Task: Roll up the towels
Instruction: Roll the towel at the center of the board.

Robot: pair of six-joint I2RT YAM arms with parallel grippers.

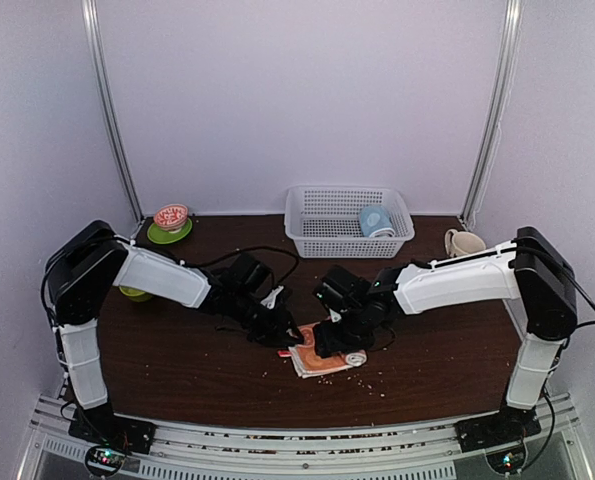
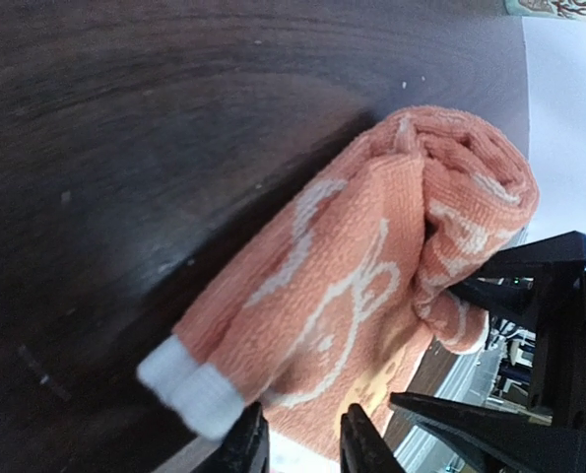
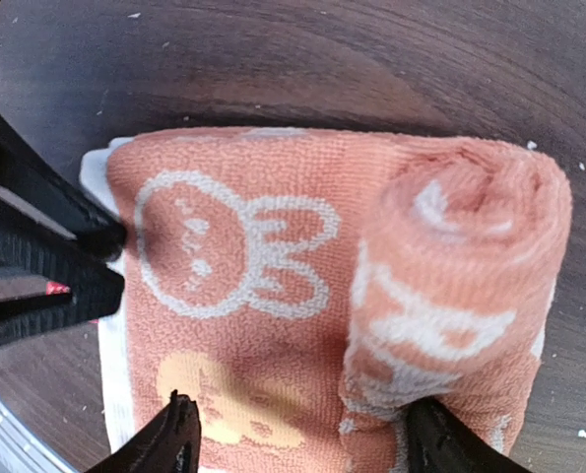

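Orange-red towel [image 1: 322,360] lies on the table [image 1: 177,375] at centre near, between my two arms, and I judge it roughly half rolled: the right wrist view shows a tight roll [image 3: 460,266] at its right end, while the part with the white rabbit pattern is still flat to the left. My left tool [image 2: 302,448] is narrow and part open at that flat left edge, not gripping it. My right tool [image 3: 302,439] stands wide, one finger beside the roll and one over the flat cloth, gripping nothing. A light blue towel [image 1: 375,220] sits in the white basket [image 1: 307,238] at the far side; it looks bundled, but it is too small for me to tell. Left to do: roll the remaining flat stretch.
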